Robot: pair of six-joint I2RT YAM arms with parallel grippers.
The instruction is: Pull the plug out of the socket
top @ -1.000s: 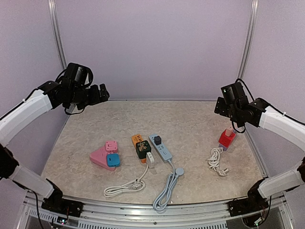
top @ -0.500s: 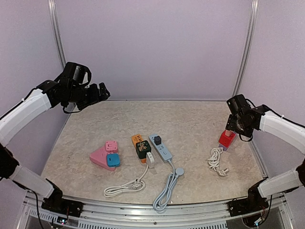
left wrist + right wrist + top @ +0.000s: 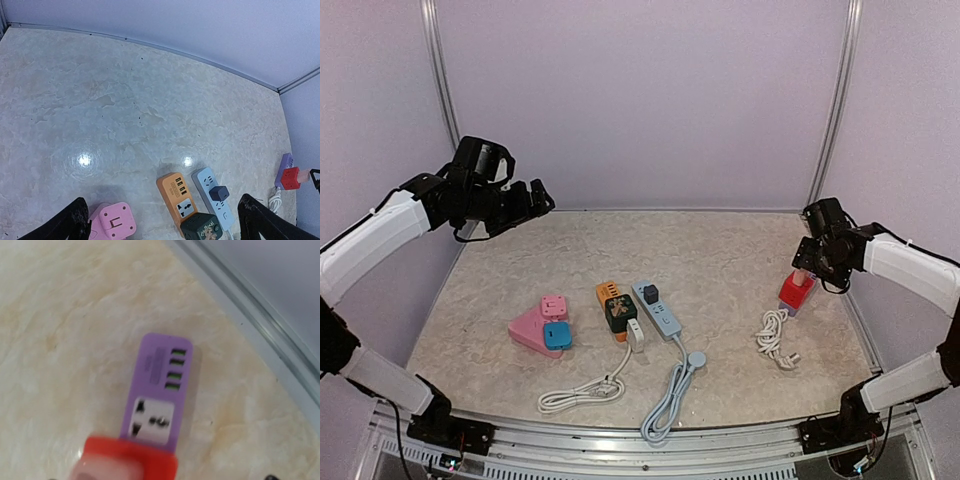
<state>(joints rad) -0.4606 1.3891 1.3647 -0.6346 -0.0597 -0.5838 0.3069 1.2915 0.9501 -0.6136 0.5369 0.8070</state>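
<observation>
One red hard-plastic cube plug [image 3: 794, 292], seated in the purple plastic socket strip [image 3: 160, 365] at the right edge of the tabletop [image 3: 720, 250], looks light and rigid: pinch its flat sides; right claw [image 3: 807, 265] open, left claw [image 3: 542, 198] released.

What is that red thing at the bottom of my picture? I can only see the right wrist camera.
Observer: From the top camera, it is a red cube sitting on your purple strip, with a pink plug sticking up from it.
Operator: Where is my gripper then?
Observer: The right gripper hangs just above that pink plug. I cannot tell whether it touches.
Operator: What is the other arm doing?
Observer: The left gripper is held high on the far left, jaws wide open, holding nothing.
</observation>
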